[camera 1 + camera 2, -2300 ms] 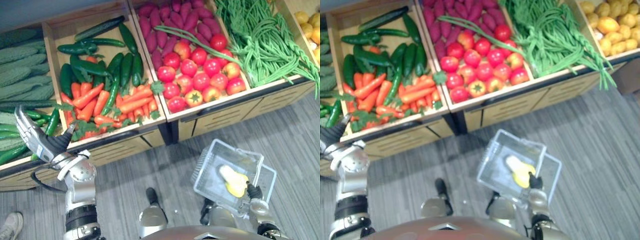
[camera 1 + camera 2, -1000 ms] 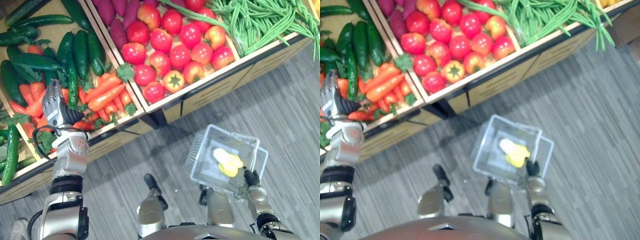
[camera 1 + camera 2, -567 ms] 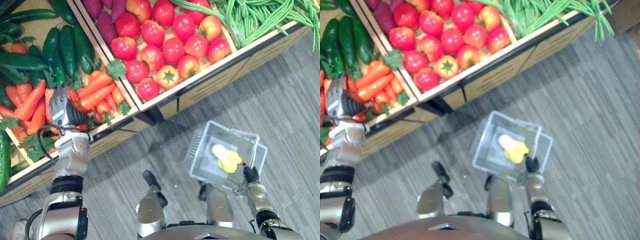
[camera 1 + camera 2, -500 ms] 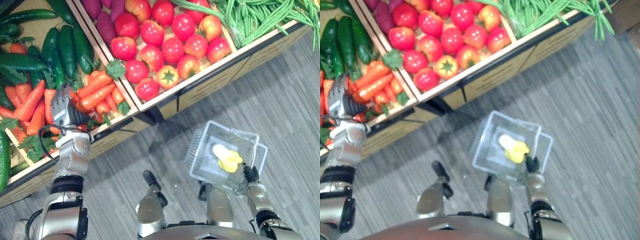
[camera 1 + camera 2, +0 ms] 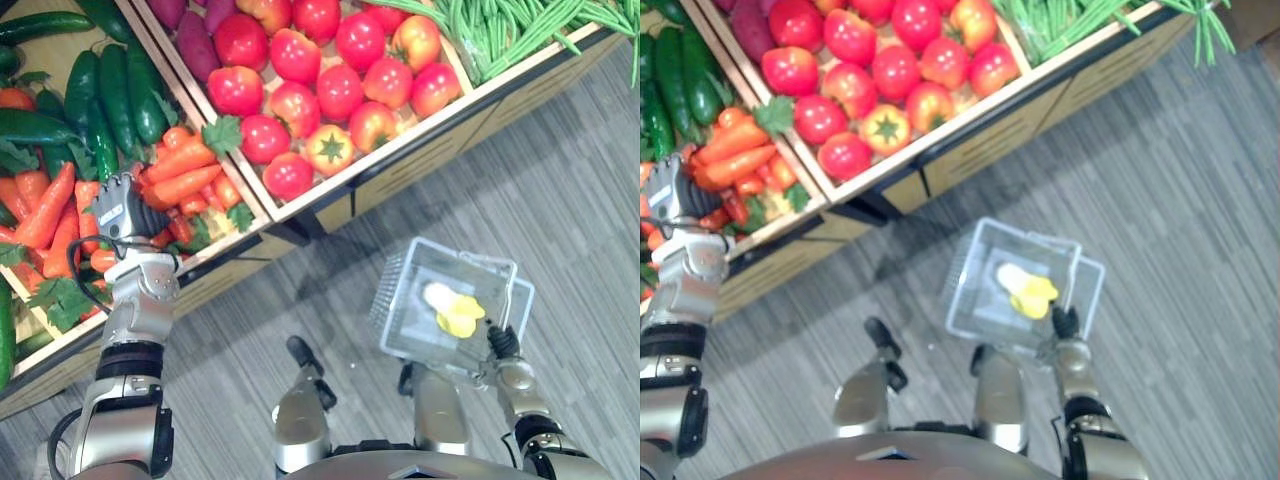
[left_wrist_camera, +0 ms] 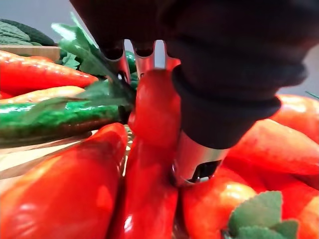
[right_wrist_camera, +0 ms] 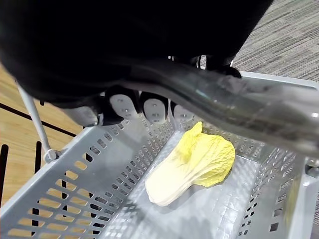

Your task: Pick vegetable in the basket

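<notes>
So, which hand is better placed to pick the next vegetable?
Left. The left hand is down among the carrots, pinching a red vegetable. The right hand is curled round the basket handle.

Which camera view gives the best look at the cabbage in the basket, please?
The right wrist view: the whole pale-yellow cabbage lies close up on the grey basket floor. Both eye views show it as a small yellow patch in the basket. The left wrist view faces carrots instead.
</notes>
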Tool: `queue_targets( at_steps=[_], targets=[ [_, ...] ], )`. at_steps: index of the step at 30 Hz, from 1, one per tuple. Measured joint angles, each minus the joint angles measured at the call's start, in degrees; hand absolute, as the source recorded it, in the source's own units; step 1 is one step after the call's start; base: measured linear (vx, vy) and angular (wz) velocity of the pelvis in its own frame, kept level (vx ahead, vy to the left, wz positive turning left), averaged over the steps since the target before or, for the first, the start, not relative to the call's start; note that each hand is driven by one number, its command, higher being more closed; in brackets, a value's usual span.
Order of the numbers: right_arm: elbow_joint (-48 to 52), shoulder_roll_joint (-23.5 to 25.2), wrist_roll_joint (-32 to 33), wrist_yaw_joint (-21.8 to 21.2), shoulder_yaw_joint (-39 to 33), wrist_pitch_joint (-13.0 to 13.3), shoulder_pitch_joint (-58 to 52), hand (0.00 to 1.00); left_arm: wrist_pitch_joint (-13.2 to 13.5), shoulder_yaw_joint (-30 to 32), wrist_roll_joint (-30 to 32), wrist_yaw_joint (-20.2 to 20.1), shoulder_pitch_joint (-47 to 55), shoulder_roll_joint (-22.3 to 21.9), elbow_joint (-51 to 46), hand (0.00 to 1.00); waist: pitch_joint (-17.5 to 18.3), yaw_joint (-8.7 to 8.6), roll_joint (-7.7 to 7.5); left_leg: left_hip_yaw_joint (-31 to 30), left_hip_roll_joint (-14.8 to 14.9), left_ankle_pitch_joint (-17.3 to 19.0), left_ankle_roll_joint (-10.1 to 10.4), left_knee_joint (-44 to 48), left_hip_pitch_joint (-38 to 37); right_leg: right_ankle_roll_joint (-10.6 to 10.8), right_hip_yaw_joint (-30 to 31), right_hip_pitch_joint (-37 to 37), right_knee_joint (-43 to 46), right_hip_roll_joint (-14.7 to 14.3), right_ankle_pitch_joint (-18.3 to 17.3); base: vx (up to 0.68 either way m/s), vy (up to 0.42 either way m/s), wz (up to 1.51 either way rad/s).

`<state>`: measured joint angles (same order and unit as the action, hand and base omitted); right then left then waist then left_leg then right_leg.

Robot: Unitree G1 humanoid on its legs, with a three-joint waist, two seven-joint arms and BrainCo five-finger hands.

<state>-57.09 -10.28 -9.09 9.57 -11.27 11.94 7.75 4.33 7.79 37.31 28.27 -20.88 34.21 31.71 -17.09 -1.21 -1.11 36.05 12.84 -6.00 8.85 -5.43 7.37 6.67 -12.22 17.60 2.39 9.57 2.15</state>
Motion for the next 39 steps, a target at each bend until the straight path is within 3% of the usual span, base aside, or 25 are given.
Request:
queue_targets(
  at_steps=[11,15,28,36,39],
  targets=[
    [0.2,-0.1,0.0,0.0,0.0,-0.1,0.0,1.0,-0.3,0.4,0.1,-0.7,0.8,0.0,-0.6,1.0,0.0,0.07,-0.05,0.7,-0.2,0.5,0.0,0.1,-0.9,0.0,1.4,-0.2,0.9,0.4,0.0,0.0,-0.004,-0.01],
    [0.2,-0.1,-0.1,-0.1,-0.1,-0.5,-0.3,1.0,-0.8,-0.2,0.1,-2.3,1.1,0.0,-0.9,1.0,0.0,-0.19,-0.04,-0.3,0.4,3.0,-0.1,4.7,-1.0,0.0,1.0,-2.4,0.9,1.1,-0.1,0.02,-0.005,0.05],
    [0.5,-0.7,-2.3,-0.3,-2.0,-1.7,-0.8,1.0,-0.3,0.8,1.6,-2.4,4.3,-0.1,-13.1,1.0,0.3,0.35,0.37,-3.9,0.6,3.0,-0.1,6.0,-3.3,-1.7,-3.0,-5.9,4.8,2.2,-1.3,0.02,0.0,0.13],
    [0.3,-4.2,-6.8,-1.4,-3.7,-2.6,-3.3,1.0,1.0,2.9,1.7,-2.6,10.5,-0.3,-21.9,1.0,5.0,1.48,1.82,-4.0,0.5,3.0,-0.1,6.0,-5.1,-2.3,-2.9,-7.5,6.5,2.6,-1.6,0.05,0.017,0.05],
    [0.5,-7.0,-8.1,-2.3,-4.2,-3.0,-4.0,1.0,3.5,2.8,1.7,-3.9,13.1,-0.3,-25.9,1.0,6.1,1.4,2.26,-3.7,0.4,3.0,-0.1,6.0,-6.6,-2.3,-2.0,-7.8,8.3,2.8,-1.6,0.06,0.033,-0.06]
  ],
)
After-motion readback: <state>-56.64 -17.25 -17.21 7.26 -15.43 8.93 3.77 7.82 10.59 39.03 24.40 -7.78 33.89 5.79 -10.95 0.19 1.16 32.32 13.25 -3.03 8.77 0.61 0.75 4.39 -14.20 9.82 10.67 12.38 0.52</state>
